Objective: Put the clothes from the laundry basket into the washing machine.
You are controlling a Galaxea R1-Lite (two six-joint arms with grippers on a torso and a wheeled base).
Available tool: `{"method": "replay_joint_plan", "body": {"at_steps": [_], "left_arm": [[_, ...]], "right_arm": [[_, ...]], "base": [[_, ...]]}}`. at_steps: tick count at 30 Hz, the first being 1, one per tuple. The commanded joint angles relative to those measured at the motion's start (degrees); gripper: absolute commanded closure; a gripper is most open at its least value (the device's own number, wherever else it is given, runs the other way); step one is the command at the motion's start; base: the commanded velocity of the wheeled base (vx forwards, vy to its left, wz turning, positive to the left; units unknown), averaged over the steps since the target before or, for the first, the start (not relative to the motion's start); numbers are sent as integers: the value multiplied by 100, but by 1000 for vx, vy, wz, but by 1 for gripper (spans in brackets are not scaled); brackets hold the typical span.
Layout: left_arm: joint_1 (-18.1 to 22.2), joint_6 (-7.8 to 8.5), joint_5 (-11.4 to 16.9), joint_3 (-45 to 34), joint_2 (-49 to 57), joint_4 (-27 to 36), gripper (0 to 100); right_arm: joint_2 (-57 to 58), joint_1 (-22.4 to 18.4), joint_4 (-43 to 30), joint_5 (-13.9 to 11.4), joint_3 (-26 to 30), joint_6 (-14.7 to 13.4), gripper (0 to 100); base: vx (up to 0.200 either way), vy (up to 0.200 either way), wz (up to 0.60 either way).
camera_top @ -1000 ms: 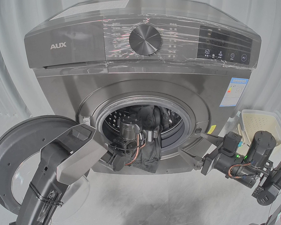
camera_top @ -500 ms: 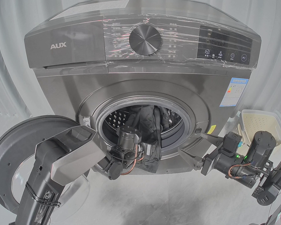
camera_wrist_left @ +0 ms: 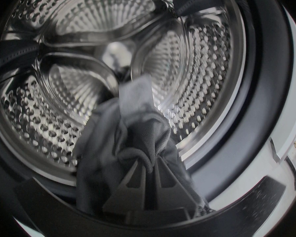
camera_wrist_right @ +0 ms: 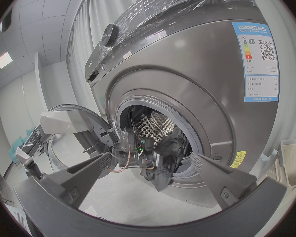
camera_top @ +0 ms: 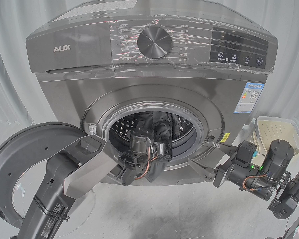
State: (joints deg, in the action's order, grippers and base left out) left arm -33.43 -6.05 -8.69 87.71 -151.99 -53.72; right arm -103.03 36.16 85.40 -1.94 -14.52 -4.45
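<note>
In the head view, the left claw [camera_top: 161,147] is seen higher and closer to the round door opening of the grey steel-fronted washing machine [camera_top: 89,93] than half a second ago. The dark crumpled garment [camera_top: 161,126] is still hanging over the lower rim of the opening, about as much of it as before. Its upper part is bunched inside the mouth of the perforated steel drum [camera_top: 123,126]. The round grey door [camera_top: 20,156] is swung wide at the machine's left. The right claw [camera_top: 202,152] is hardly shifted and is held near the machine's lower right front corner, its fingers spread wide and nothing between them. The cream perforated plastic laundry basket [camera_top: 275,130] is stood beside the machine's right side.

In the left wrist view, the left claw's fingers are seen pressed together on a fold of the garment, which is bunched at the drum's lower rim. A white label [camera_wrist_left: 135,94] is stuck up from the cloth.

In the right wrist view, the right claw's fingers are seen wide apart and touching nothing. The garment is draped across the opening's lower edge.
</note>
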Motion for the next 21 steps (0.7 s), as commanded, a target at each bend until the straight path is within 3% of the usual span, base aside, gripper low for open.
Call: {"method": "replay_joint_plan", "body": {"at_steps": [1, 4, 12, 13, 16, 21], "left_arm": [[161, -19, -449, 1424, -410, -24, 100], [231, -19, -484, 1960, -577, 2, 100], [258, -46, -484, 2013, -604, -24, 100], [258, -55, -484, 1995, -595, -33, 0], [205, -107, -484, 1908, -533, -42, 0], [56, -90, -458, 765, 91, 46, 0]], "right_arm": [[3, 5, 3, 0, -7, 6, 0], [3, 5, 3, 0, 2, 6, 0], [3, 5, 12, -8, -7, -3, 0], [3, -3, 12, -8, -7, 6, 0], [3, -3, 12, -8, -7, -3, 0], [3, -3, 12, -8, 10, 6, 0]], "base": [[0, 0, 0], [0, 0, 0], [0, 0, 0], [0, 0, 0], [0, 0, 0], [0, 0, 0]]}}
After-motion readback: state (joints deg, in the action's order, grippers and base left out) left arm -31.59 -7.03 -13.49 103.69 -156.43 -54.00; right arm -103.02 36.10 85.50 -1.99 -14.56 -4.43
